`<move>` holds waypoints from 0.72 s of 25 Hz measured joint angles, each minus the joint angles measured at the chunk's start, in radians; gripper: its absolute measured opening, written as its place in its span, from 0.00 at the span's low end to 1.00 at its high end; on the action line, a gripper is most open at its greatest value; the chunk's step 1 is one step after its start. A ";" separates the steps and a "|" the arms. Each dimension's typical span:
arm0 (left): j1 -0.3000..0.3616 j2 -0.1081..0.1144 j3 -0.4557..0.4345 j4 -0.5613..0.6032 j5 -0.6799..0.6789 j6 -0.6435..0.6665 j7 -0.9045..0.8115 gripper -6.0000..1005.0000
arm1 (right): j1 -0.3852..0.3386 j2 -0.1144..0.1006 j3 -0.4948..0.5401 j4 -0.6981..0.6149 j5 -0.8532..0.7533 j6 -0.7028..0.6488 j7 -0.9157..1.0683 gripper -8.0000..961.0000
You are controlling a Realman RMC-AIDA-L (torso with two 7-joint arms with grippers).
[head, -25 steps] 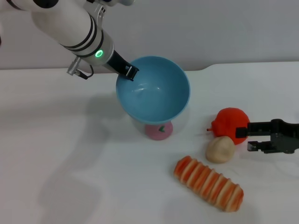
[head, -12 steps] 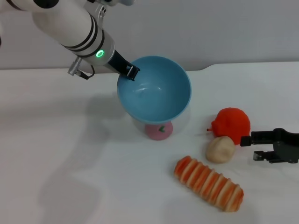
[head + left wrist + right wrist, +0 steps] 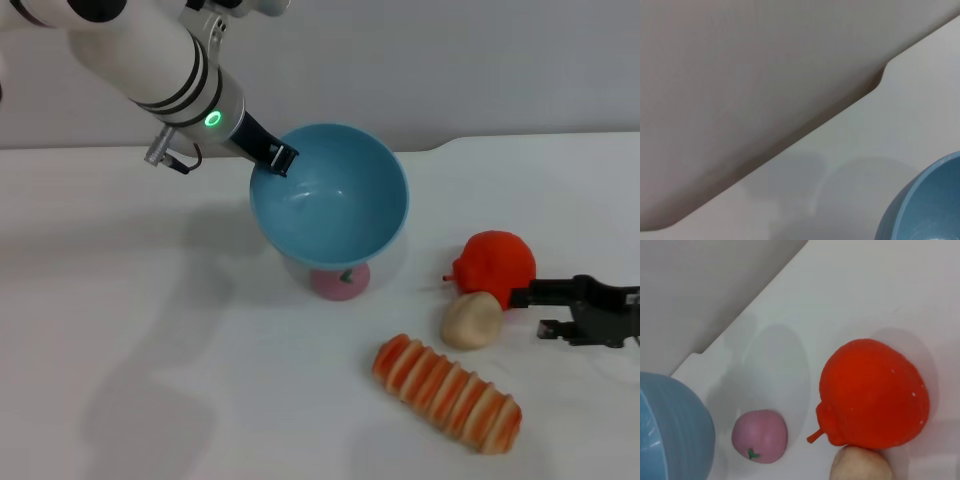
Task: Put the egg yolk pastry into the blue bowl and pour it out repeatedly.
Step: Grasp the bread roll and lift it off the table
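At centre frame of the head view, the blue bowl (image 3: pixel 330 200) was held tilted above the bench (image 3: pixel 120 330), its rim clamped by the left end effector (image 3: pixel 275 155) reaching down from the upper left. The bowl's interior appeared empty. Beneath it, partly hidden, lay a pink bun (image 3: pixel 338 282) with a green mark. At lower right, the egg yolk pastry (image 3: pixel 472 319) rested on the bench, touching the orange fruit (image 3: pixel 496 264) behind it and lying just beside the striped bread (image 3: pixel 447 392). The right end effector (image 3: pixel 532 310), at the right edge of the frame, stood close to the pastry's right side with its two fingers spread and nothing between them. The right wrist view showed the fruit, the pastry's top (image 3: pixel 861 465) at the lower edge, the bun and the bowl's outer wall.

Judged step: approach to pick up the pastry, not yet grasped. The next move appears to call for advancing the spread fingers around the pastry without catching the fruit, closing, then carrying it over the bowl.
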 joint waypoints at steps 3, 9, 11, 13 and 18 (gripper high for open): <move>0.002 0.000 0.000 0.002 0.000 0.000 0.000 0.00 | 0.020 0.004 0.001 0.037 0.003 0.019 -0.027 0.68; 0.003 0.000 0.000 0.007 0.000 0.000 0.000 0.01 | 0.038 0.023 0.001 0.055 0.010 0.077 -0.045 0.68; 0.004 0.000 0.001 0.008 0.000 0.001 0.000 0.01 | 0.038 0.023 0.001 0.060 0.010 0.082 -0.045 0.67; 0.005 0.000 0.001 0.009 0.000 0.002 0.000 0.01 | 0.038 0.023 0.002 0.067 0.010 0.088 -0.044 0.67; 0.005 0.000 0.000 0.009 0.000 0.011 0.000 0.01 | 0.049 0.028 -0.004 0.083 0.011 0.106 -0.048 0.67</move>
